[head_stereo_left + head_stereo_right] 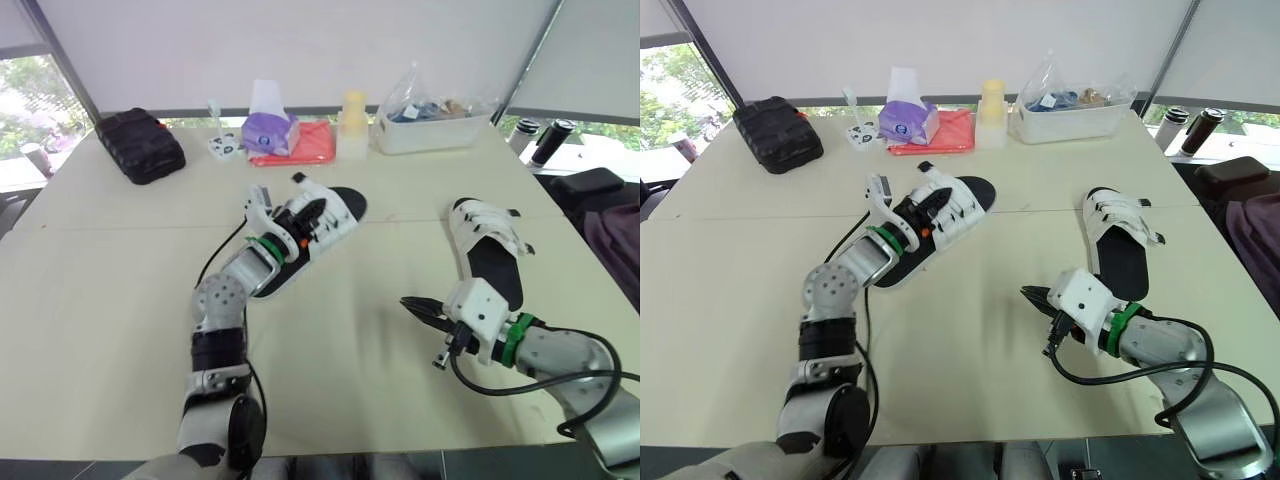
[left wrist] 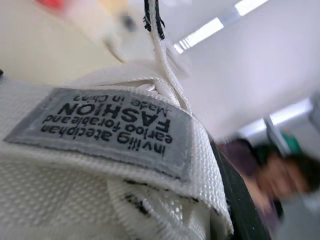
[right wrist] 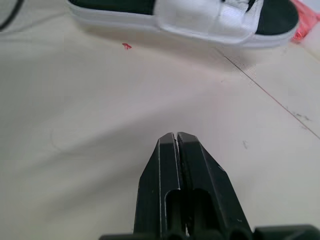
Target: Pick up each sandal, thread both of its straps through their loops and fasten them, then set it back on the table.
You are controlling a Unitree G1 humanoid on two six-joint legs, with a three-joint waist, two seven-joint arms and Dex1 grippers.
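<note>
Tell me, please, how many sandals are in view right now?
2. The left sandal is near the middle of the table, at the left gripper; the right sandal lies flat farther right, just beyond the shut right gripper. None looks hidden.

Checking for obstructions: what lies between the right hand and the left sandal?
Bare table with a tiny red speck before the left sandal, per the right wrist view.

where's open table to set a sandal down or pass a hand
Widest bare patch: table between the left sandal and the right sandal, ahead of the shut right gripper. Also bare: the left side, on the robot's side of the black case. Crowded: the back edge, from tissue pack to white bin.
</note>
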